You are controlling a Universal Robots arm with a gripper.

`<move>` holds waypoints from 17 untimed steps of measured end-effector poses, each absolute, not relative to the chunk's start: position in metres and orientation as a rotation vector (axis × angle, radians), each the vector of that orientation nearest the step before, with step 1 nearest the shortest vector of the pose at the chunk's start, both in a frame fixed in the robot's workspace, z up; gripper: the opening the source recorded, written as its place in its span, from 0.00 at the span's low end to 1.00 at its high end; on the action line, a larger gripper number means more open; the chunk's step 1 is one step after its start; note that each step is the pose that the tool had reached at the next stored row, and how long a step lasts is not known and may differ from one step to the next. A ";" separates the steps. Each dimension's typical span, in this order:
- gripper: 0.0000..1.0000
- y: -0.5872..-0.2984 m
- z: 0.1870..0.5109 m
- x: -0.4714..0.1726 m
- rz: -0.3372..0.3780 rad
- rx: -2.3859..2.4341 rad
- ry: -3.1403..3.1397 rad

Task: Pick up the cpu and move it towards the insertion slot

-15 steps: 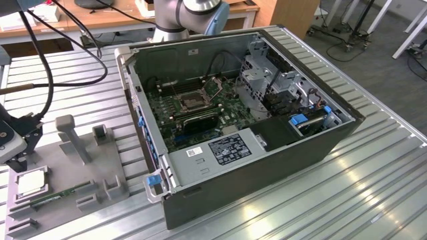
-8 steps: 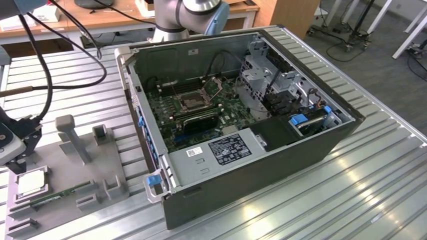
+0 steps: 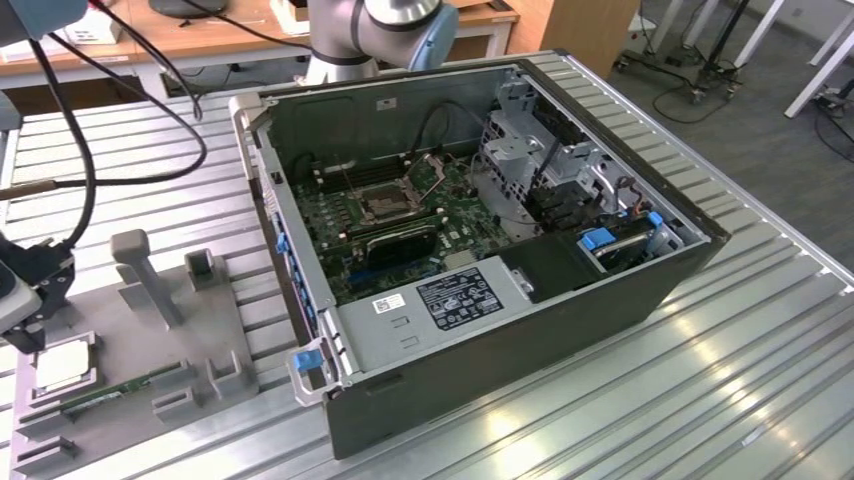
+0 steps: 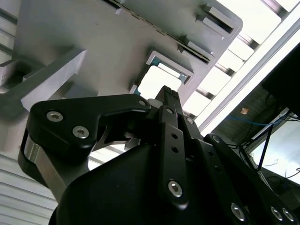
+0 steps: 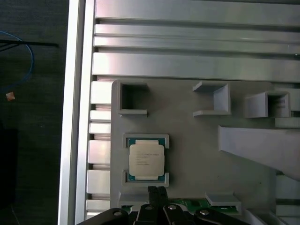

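At the near edge on the exterior view's left, a grey fixture plate (image 3: 174, 340) lies on the ribbed metal table (image 3: 747, 380). A green memory stick (image 3: 118, 390) rests in the plate's groove nearest the cpu. Just beyond it the cpu (image 3: 62, 366) lies flat in its square pocket, silvery top up; in the first wrist view the cpu (image 5: 146, 161) sits between two corner brackets, untouched.

The gripper (image 3: 23, 335) hovers just above the chip's left side. In the first wrist view the gripper (image 5: 157, 191) has both fingers pressed together with nothing between them, its tips just beside the chip's edge.

To the exterior view's right stands the open computer case (image 3: 534, 330). Well apart from the chip, the insertion slot (image 3: 383, 203) sits on the green board inside. Farthest, the arm (image 3: 387, 25) rises behind the case.
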State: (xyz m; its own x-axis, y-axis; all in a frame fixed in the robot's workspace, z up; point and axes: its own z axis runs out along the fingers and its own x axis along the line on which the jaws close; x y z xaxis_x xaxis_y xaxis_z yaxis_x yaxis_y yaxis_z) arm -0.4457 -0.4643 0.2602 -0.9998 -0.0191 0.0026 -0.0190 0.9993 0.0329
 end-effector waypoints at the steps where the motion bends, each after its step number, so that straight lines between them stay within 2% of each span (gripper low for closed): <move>1: 0.11 -0.464 0.259 -0.446 -0.052 0.030 -3.138; 17: 0.11 -0.461 0.237 -0.449 -0.052 0.030 -3.138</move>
State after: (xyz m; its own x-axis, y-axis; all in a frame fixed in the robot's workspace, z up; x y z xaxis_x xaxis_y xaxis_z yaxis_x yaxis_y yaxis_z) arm -0.4488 -0.4606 0.2368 -0.9998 -0.0191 0.0028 -0.0190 0.9993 0.0329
